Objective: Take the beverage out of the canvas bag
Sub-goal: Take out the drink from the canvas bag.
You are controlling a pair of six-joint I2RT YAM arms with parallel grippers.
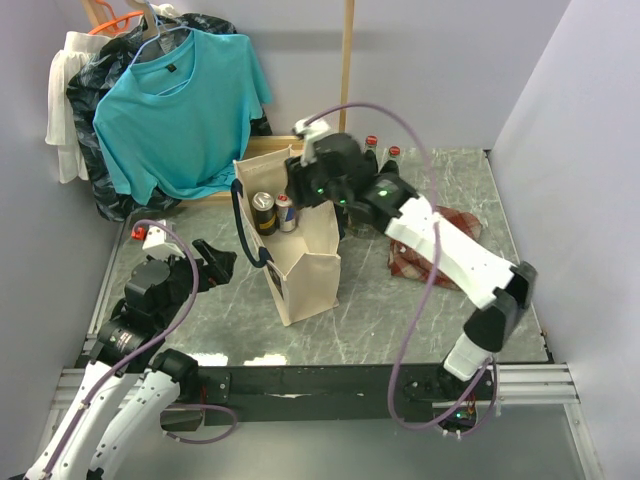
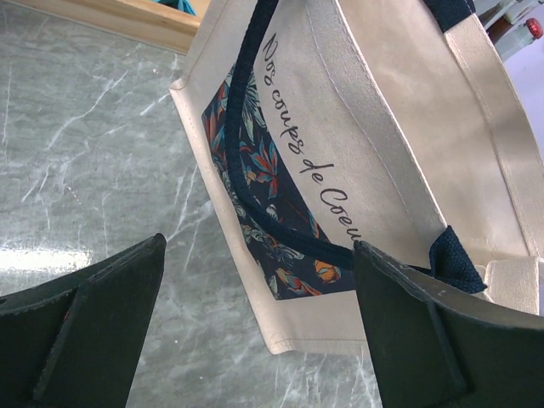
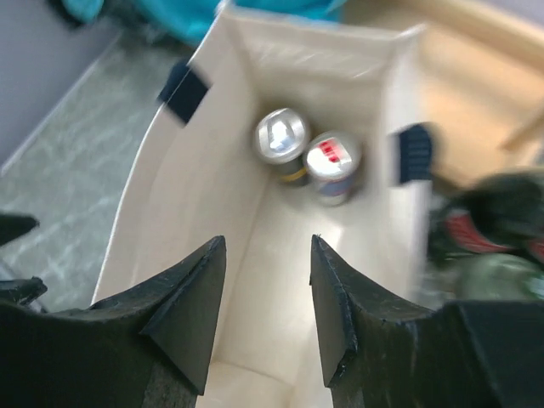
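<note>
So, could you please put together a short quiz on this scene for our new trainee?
1. Multiple choice: how many cans stand inside the canvas bag? A) one B) two C) three
2. True or false: the right gripper is shut on a can.
3. Fill in the missing word: the left gripper sits beside the bag with its jaws wide ____.

Key: 1 B. 2 false: its jaws stand apart and empty above the bag's opening. 3 open.
</note>
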